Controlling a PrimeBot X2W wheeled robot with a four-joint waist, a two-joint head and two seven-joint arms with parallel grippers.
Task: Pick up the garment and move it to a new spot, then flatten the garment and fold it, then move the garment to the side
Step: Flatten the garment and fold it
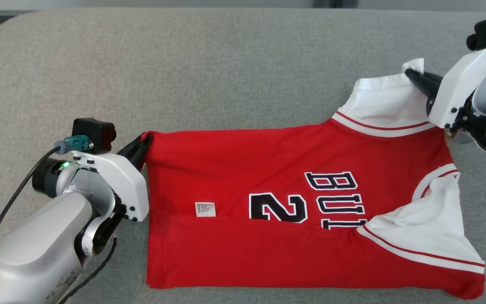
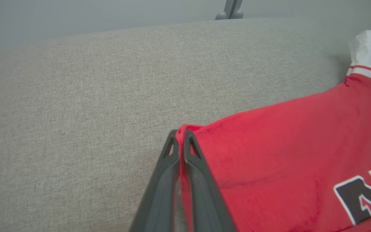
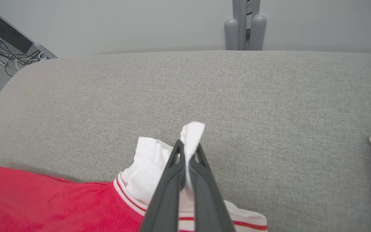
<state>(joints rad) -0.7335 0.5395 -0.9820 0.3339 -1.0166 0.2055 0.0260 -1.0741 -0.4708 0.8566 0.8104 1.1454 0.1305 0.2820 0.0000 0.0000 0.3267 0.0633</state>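
Note:
The garment (image 1: 268, 177) is a red jersey with white sleeves and black lettering, lying partly folded on the grey cushion (image 1: 184, 67). My left gripper (image 1: 145, 139) is shut on the red hem corner (image 2: 185, 129) at the jersey's far left. In the left wrist view the gripper (image 2: 180, 135) pinches that red edge between both fingers. My right gripper (image 1: 409, 72) is shut on the white sleeve (image 1: 390, 101) at the far right. The right wrist view has the gripper (image 3: 188, 149) clamping a tuft of white sleeve fabric (image 3: 192, 132), slightly lifted.
The grey cushion (image 3: 269, 96) stretches wide beyond the jersey, with its far edge against a pale wall. A grey stand (image 3: 245, 29) rises behind it. Cables and equipment (image 3: 8, 48) sit off the cushion's corner. A white label (image 1: 205, 209) lies on the jersey.

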